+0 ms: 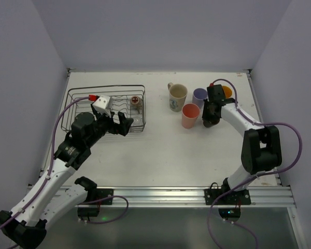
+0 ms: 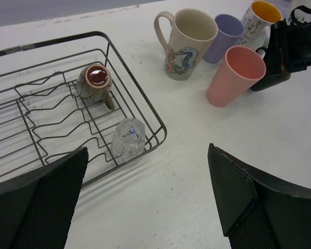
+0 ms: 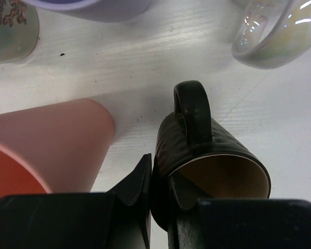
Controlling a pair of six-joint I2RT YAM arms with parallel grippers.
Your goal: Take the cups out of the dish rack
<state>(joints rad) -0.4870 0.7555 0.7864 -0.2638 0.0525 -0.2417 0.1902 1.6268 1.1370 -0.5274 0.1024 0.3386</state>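
The dark wire dish rack (image 1: 106,87) (image 2: 158,122) holds a brown cup (image 1: 136,100) (image 2: 96,81) and a clear glass (image 2: 128,137), which lies near its front right corner. My left gripper (image 1: 122,124) (image 2: 147,197) is wide open and empty above the table beside that corner. On the table to the right stand a cream printed mug (image 1: 177,96) (image 2: 189,42), a lavender tumbler (image 1: 199,97) (image 2: 225,36), a salmon-pink tumbler (image 1: 189,115) (image 3: 52,140) and a pale mug with an orange inside (image 1: 226,92) (image 2: 262,18). My right gripper (image 1: 210,116) (image 3: 163,181) is shut on the black mug's (image 3: 207,150) wall, one finger inside the rim.
The held black mug is close to the salmon-pink tumbler on its left and the pale mug behind it. Grey walls enclose the white table (image 1: 171,150) on three sides. A metal rail (image 1: 160,193) runs along the near edge.
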